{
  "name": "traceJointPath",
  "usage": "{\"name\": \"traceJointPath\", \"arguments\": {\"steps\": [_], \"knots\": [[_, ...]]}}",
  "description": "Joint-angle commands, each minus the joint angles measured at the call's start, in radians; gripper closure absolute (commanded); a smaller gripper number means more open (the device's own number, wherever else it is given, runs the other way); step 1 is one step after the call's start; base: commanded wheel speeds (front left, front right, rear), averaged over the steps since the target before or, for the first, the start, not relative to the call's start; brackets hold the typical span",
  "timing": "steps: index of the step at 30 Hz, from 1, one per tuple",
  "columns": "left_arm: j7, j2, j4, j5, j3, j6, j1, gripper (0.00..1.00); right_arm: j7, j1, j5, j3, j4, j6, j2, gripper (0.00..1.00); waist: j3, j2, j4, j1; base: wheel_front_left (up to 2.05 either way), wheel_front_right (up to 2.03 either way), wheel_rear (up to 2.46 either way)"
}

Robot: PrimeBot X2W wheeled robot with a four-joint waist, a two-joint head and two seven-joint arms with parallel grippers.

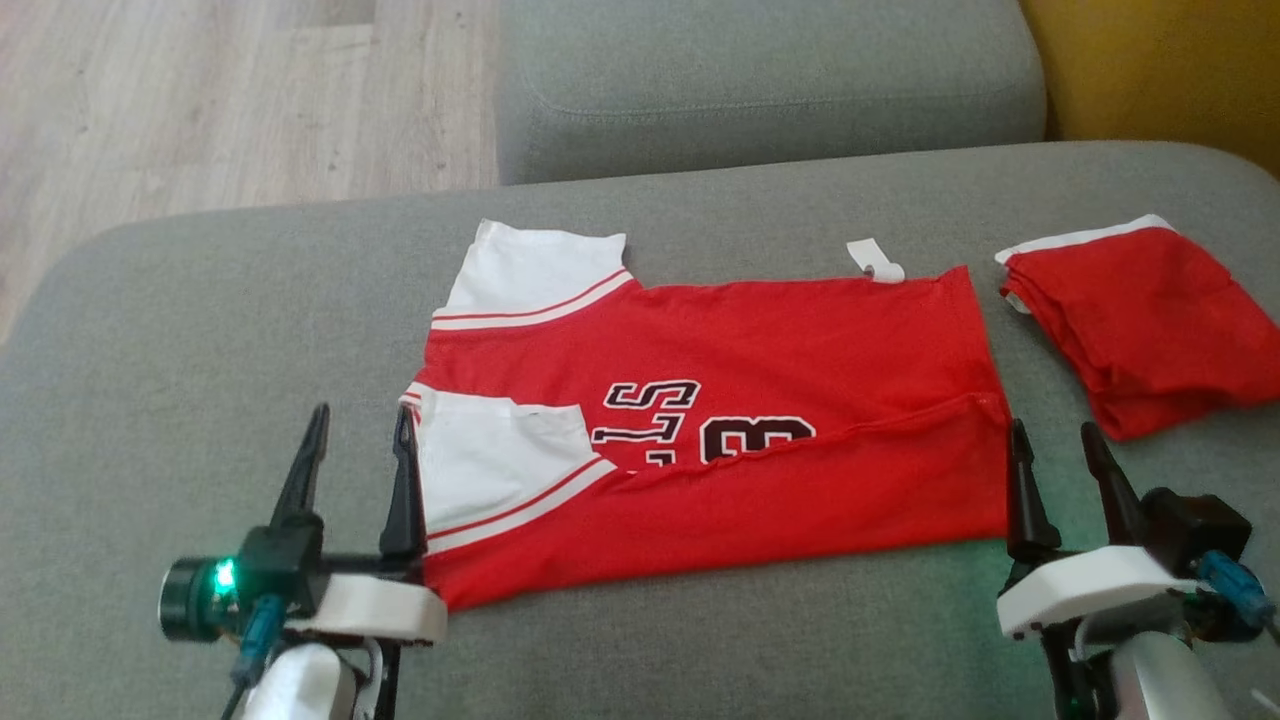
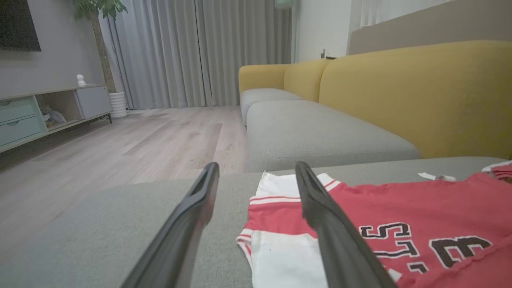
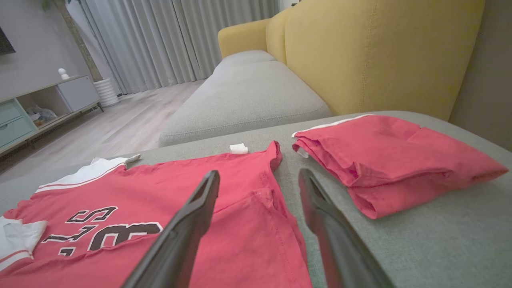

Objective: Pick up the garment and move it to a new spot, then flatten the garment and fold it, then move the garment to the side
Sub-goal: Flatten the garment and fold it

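The garment (image 1: 740, 400) is a red jersey with white sleeves and black lettering, lying flat on the grey cushion (image 1: 200, 330) with its near long edge folded up over the print. My left gripper (image 1: 362, 428) stands open just off the jersey's left end, its right finger at the white sleeve (image 2: 280, 256). At the jersey's near right corner my right gripper (image 1: 1054, 440) is open too, with nothing between its fingers. The left wrist view shows the jersey (image 2: 420, 216) to the right of my fingers; in the right wrist view, the jersey (image 3: 168, 192) runs off to the left.
A second red garment (image 1: 1140, 320), folded, lies on the cushion's right end, also seen as a folded pile (image 3: 384, 160). Another grey seat cushion (image 1: 760, 80) lies beyond, with the yellow sofa back (image 3: 380, 56) to the right and wooden floor (image 1: 200, 100) to the left.
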Motion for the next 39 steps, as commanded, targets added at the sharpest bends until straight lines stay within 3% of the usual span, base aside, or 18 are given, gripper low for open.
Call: {"name": "traceJointPath", "arguments": {"steps": [1,5,9,12,15,21,27,39], "knots": [[-0.011,0.004,-0.067,0.006,0.046,-0.005,-0.023,0.0,-0.016,-0.03,0.005,0.03,-0.034,-0.001,-0.006,0.0,0.012,-0.0001,-0.006,0.0,0.0,0.0,0.0],[-0.011,0.017,-0.093,0.026,0.039,-0.044,-0.054,0.0,-0.028,-0.055,0.012,0.035,-0.043,-0.001,-0.006,0.0,0.049,-0.0001,-0.018,0.0,0.0,0.0,0.0],[0.016,0.062,-0.042,0.039,0.015,-0.116,-0.177,0.0,-0.035,-0.092,0.022,0.044,-0.058,-0.001,-0.006,0.0,0.111,-0.0001,-0.04,0.0,0.0,0.0,0.0],[0.157,0.128,0.041,0.031,0.004,-0.191,-0.369,0.0,-0.04,-0.14,0.032,0.067,-0.085,-0.001,-0.006,0.0,0.199,-0.0001,-0.077,0.0,0.0,0.0,0.0],[0.281,0.194,0.114,0.017,-0.026,-0.23,-0.513,0.0,-0.047,-0.174,0.054,0.083,-0.111,-0.001,-0.006,0.0,0.26,-0.0001,-0.107,0.0,0.0,0.0,0.0],[0.526,0.315,0.253,-0.108,-0.106,-0.244,-0.701,0.0,-0.06,-0.211,0.086,0.135,-0.139,-0.001,-0.006,0.0,0.35,-0.0001,-0.174,0.0,0.0,0.0,0.0],[0.597,0.423,0.305,-0.218,-0.187,-0.244,-0.794,0.0,-0.066,-0.242,0.123,0.163,-0.133,-0.001,-0.006,0.0,0.408,-0.0001,-0.228,0.0,0.0,0.0,0.0],[0.639,0.467,0.414,-0.316,-0.227,-0.244,-0.911,0.0,-0.067,-0.278,0.153,0.189,-0.155,-0.001,-0.006,0.0,0.476,-0.0001,-0.277,0.0,0.0,0.0,0.0]]}}
